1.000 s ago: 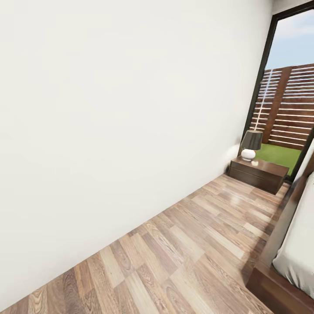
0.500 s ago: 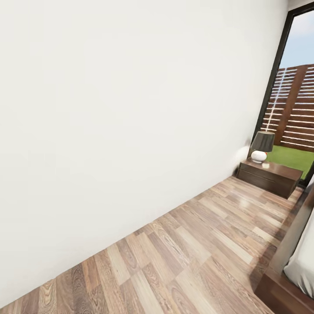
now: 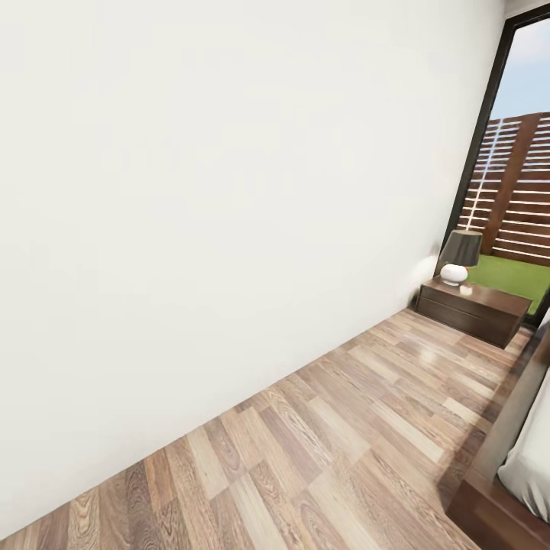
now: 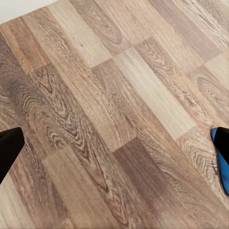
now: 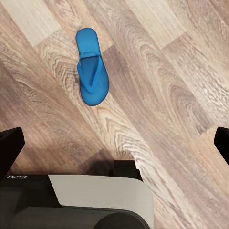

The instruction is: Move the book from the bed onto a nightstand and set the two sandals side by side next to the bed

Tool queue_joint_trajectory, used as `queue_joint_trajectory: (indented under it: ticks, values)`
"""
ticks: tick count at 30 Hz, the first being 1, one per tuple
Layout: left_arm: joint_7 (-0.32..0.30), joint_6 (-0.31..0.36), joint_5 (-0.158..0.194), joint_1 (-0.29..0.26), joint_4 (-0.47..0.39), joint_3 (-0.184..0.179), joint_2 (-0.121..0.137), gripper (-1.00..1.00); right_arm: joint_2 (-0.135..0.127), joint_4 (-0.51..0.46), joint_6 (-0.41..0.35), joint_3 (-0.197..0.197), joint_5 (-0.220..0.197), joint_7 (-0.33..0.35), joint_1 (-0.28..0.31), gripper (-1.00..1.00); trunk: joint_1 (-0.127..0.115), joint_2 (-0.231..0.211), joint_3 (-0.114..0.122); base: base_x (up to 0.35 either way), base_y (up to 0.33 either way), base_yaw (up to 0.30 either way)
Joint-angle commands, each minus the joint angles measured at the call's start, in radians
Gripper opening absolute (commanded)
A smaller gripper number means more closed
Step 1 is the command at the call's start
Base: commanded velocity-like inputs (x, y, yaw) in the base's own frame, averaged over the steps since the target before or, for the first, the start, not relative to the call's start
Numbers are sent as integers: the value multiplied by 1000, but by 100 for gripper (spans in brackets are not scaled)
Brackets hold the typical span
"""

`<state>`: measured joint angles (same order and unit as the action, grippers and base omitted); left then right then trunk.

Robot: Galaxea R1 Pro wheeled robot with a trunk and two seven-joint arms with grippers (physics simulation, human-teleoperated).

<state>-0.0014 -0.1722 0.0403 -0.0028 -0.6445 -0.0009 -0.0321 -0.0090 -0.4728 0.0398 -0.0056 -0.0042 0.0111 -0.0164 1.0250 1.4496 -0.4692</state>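
Observation:
One blue sandal lies flat on the wood-plank floor in the right wrist view, some way beyond my open right gripper, which holds nothing. A blue strip of a sandal shows at the frame edge of the left wrist view, beside one fingertip of my open, empty left gripper. In the head view a dark brown nightstand stands far ahead by the window. A corner of the bed, with its grey mattress, is at the lower right. The book is out of view.
A white wall runs close along the left. A lamp with a dark shade stands on the nightstand. Open floor stretches between wall and bed. My own base shows beneath the right gripper.
The head view swung left over the first half second, sliding the nightstand and bed to the right in the picture. It has held still since.

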Motion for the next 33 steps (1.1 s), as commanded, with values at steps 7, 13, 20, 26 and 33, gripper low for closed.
queue_joint_trajectory:
  ticks: [7,13,20,26,33]
  values:
    - [0,-4,3,0,0,-1,-1,100,0,-1,2,-1,0,1,0,100,0,0,-1,0,0,0]
    - [2,22,3,-1,-64,-2,-14,100,-1,-1,2,-1,0,4,0,100,0,0,-1,0,0,0]
    - [-142,406,5,-10,-458,-1,-21,100,-2,-1,2,-2,-2,7,0,100,0,0,-1,0,0,0]
    - [-482,658,9,-24,-716,2,-20,100,-2,-1,2,-1,-2,8,0,100,0,0,-1,0,0,0]
    - [-866,775,184,-27,-791,143,49,100,-2,-1,2,-2,-2,8,0,100,0,0,-1,0,0,0]
